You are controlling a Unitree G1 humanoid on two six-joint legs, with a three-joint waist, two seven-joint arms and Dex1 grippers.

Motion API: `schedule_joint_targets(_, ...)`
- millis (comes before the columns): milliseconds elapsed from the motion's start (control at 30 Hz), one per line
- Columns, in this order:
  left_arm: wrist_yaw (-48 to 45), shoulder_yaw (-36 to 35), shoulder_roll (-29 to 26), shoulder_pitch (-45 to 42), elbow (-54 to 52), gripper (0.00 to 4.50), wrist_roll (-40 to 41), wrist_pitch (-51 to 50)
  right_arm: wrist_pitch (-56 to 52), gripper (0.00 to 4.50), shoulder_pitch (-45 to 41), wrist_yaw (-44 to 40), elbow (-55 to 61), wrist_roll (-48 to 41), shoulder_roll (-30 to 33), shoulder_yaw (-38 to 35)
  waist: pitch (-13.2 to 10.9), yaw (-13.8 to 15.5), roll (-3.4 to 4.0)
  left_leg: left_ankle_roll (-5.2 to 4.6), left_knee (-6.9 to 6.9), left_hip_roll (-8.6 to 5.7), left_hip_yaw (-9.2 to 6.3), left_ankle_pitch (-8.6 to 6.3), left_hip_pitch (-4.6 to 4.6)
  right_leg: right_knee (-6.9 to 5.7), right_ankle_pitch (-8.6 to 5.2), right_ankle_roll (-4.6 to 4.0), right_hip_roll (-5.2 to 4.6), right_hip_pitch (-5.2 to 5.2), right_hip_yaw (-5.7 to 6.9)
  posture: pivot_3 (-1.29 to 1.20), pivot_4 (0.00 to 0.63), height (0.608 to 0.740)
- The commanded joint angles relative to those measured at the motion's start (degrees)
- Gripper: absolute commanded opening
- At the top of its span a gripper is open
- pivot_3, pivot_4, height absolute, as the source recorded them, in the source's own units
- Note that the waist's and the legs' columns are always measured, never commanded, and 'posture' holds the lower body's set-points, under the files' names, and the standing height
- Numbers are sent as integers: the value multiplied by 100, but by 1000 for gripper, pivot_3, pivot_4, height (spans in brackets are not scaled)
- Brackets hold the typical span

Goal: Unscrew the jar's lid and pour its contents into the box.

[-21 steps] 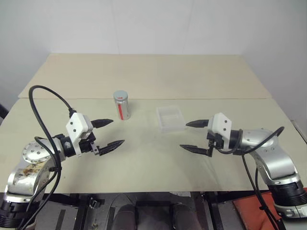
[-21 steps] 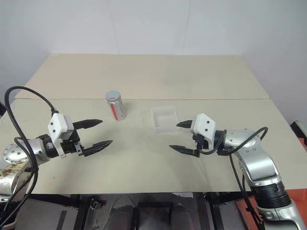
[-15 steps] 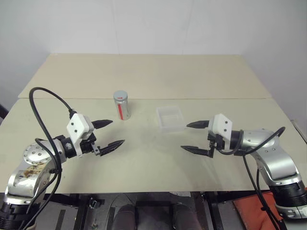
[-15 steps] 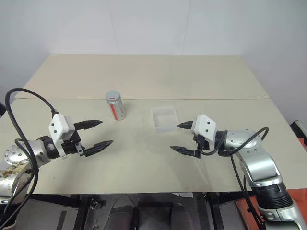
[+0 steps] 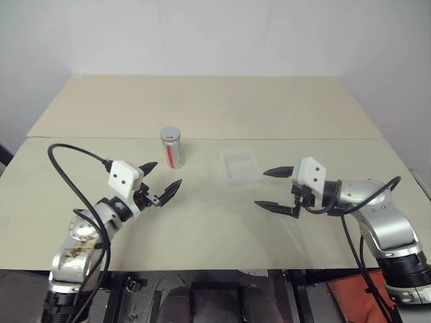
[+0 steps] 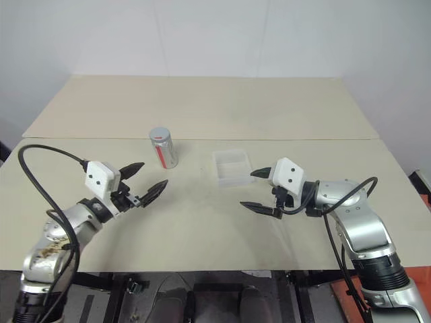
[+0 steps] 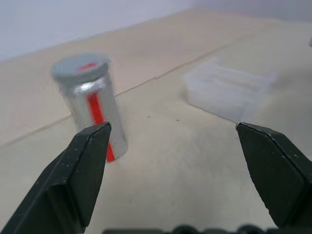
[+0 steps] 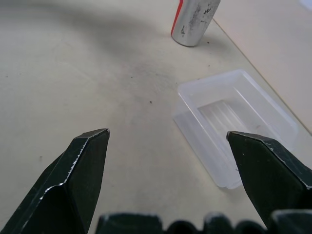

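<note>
- Left eye view: jar [image 5: 172, 147] upright on the bench [image 5: 202, 222], lid [image 5: 170, 132] screwed on, red stripe down the side.
- Box [image 5: 240, 166] sits flat on the bench at 3 o'clock of the jar, apart from it, nothing visible inside.
- Contents can't be made out through the jar wall.
- Left tool [image 5: 159, 182] hangs above the bench at 7 o'clock of the jar, near it, not touching; fingers spread wide, nothing between them.
- Left wrist view: jar shows just past one finger [image 7: 78, 170] of the left tool, the box further off toward the other finger; a gap is visible between finger and jar.
- Right tool [image 5: 271, 189] hovers at 5 o'clock of the box, just beside its near corner, fingers wide apart, holding nothing.
- Right wrist view: box lies between the spread fingers and beyond the tips, ribbed floor visible; base of the jar further away behind it.
- Right tool points left across the bench, left tool diagonally to the back right, well apart from one another.
- Black cable [image 5: 74, 158] loops off the left arm.
- Bench has a seam [image 5: 283, 138] running across behind the jar and box; the far panel is bare.
</note>
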State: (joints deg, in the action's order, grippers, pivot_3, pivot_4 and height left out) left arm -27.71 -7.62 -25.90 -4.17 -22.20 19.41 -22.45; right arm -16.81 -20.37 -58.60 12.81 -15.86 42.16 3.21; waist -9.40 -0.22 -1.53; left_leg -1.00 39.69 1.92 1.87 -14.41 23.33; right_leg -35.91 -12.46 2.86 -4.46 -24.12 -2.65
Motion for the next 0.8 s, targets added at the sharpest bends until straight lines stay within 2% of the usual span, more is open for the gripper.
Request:
schedule_joint_targets(33,945,54,469,-85,-87,4462,-586,260,123,4475,-144,31,64,-10,22,-110,0,3,0,0,0,0,-1,0,0,0,1,-1,0,1,0,0,150,740)
schedule_joint_targets(133,1593,156,900,-426,308,4462,-1051,398,160,4475,-181,13,18,22,40,-97,0,41,-1,0,2,-3,-2,0,-4,-1,1,0,0,8,1,0,150,740)
schedule_joint_targets(300,1838,487,1318,-853,969,4462,-1437,873,177,4475,-271,13,-12,71,61,-98,0,85,-1,0,2,-8,-2,0,5,9,3,2,-3,5,2,0,150,740)
schedule_joint_targets(567,2279,605,1653,-1538,2281,4462,-1881,1789,147,4475,-300,15,89,83,85,-126,1,85,-1,0,3,-7,-2,0,1,5,5,2,-1,7,2,0,150,740)
schedule_joint_targets(800,2380,560,1835,-1855,2935,4462,-1874,2070,133,4475,-301,26,165,88,120,-149,1,82,-1,0,3,-7,-2,0,4,6,5,3,-2,4,2,0,150,740)
